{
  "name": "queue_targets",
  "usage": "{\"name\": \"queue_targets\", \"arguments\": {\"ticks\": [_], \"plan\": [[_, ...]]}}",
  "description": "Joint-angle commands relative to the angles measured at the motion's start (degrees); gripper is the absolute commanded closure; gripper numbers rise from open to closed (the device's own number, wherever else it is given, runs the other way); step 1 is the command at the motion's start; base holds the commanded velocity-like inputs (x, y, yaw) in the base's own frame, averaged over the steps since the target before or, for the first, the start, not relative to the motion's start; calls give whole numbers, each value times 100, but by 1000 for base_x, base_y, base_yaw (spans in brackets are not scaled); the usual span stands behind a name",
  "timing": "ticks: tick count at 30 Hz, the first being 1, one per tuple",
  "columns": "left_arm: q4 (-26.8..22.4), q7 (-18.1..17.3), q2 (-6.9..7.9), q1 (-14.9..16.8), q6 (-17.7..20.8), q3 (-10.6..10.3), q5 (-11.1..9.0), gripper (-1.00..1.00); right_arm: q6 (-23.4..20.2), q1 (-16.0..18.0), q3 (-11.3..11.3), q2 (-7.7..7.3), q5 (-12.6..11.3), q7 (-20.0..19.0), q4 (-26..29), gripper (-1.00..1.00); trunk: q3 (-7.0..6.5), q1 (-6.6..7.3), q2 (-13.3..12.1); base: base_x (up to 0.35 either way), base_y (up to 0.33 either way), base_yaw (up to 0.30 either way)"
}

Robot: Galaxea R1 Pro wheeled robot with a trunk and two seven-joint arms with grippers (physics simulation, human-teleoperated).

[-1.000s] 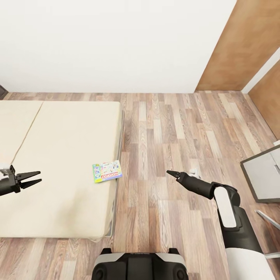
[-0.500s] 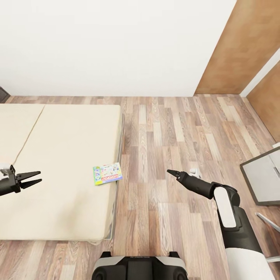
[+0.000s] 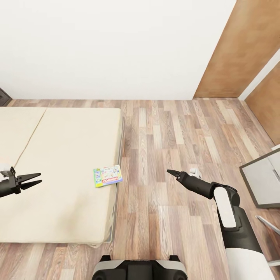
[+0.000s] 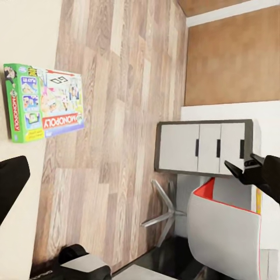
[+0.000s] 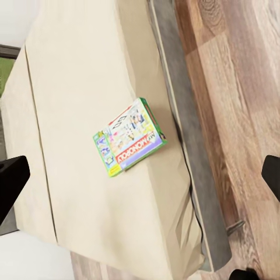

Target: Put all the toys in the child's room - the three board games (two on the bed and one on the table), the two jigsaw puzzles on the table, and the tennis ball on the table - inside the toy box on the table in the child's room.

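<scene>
One board game [image 3: 107,175], a flat pale blue box with a green edge, lies on the beige bed [image 3: 66,155] close to its right edge. The right wrist view has the board game [image 5: 128,144] on the mattress, and the left wrist view has the board game [image 4: 44,102] too. My left gripper [image 3: 40,178] hovers open over the bed, well left of the box. Over the wood floor to the box's right, my right gripper [image 3: 169,172] is open and holds nothing. The toy box, jigsaw puzzles and tennis ball are out of view.
A dark-framed grey cabinet [image 3: 262,181] stands at the right edge, with a chair leg [image 3: 268,223] below it. A brown wood panel [image 3: 241,46] meets the white wall at the upper right. A small white object [image 3: 194,170] is part of my right arm.
The whole view has shifted, so the bed, box and floor sit a little lower in the picture. Both grippers keep their places and stay open.
</scene>
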State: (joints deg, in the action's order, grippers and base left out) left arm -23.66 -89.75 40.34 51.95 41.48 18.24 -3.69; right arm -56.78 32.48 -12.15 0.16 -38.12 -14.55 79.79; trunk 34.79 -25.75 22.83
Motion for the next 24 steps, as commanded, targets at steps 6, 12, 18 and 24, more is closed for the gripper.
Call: {"name": "queue_targets", "arguments": {"ticks": [6,12,18,24], "plan": [[29,-25,0,-4,36,4,10,-100,-27,4,-8,2,52,-55,-21,-100,-50,-3,9,0,0,0],[42,-25,-4,-9,29,4,16,-100,-26,2,-7,2,65,-57,-119,-100,-106,-3,9,0,0,0],[47,-25,-38,-9,8,4,17,-100,-26,-3,0,2,71,-57,-156,-100,-162,-3,9,0,0,0],[51,-25,-49,-38,-17,4,17,-100,-26,-4,-3,2,70,-55,-164,-100,-219,-3,9,0,0,0]]}}
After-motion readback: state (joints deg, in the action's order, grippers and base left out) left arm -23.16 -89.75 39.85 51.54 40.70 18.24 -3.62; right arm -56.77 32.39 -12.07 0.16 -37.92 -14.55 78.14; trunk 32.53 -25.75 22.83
